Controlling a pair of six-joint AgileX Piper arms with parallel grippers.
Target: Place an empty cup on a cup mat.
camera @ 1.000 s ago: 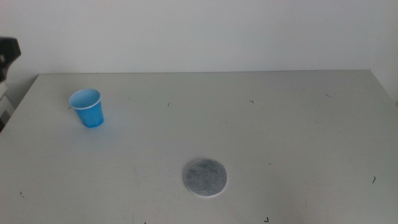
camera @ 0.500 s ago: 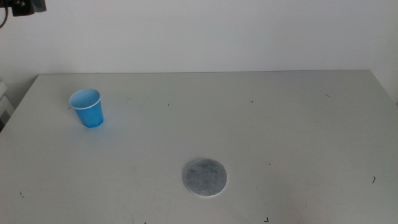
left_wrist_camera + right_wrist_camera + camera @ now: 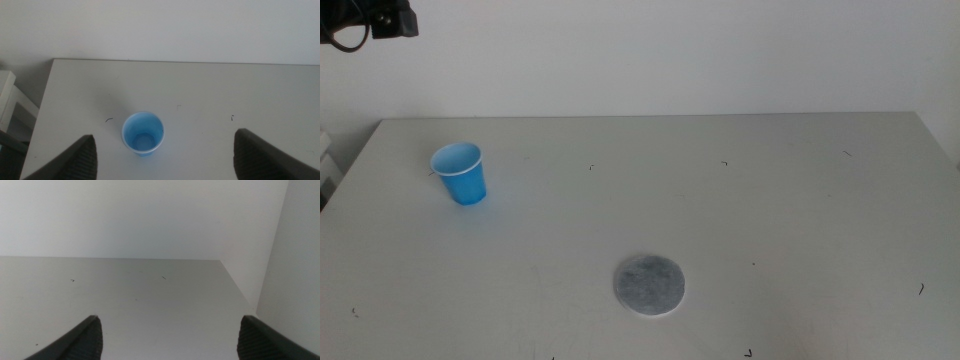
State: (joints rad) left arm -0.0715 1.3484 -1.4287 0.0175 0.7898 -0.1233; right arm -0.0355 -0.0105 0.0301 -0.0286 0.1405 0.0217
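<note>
The blue cup (image 3: pixel 460 172) stands upright and empty at the far left of the table. The round speckled grey cup mat (image 3: pixel 649 285) lies flat near the front, about mid-table and well apart from the cup. My left gripper (image 3: pixel 164 135) hovers high above the cup (image 3: pixel 143 132), open, and the cup shows between its wide-spread jaws. A dark part of the left arm (image 3: pixel 388 18) shows at the top left corner of the middle view. My right gripper (image 3: pixel 169 318) is open and holds nothing, out of the middle view, facing the table's far right corner.
The grey table (image 3: pixel 770 210) carries small dark specks. A white wall runs behind its far edge. A pale shelf-like object (image 3: pixel 12 107) stands off the table's left edge.
The dark part of the left arm has risen and shifted right along the top left corner of the middle view. Cup and mat have not moved.
</note>
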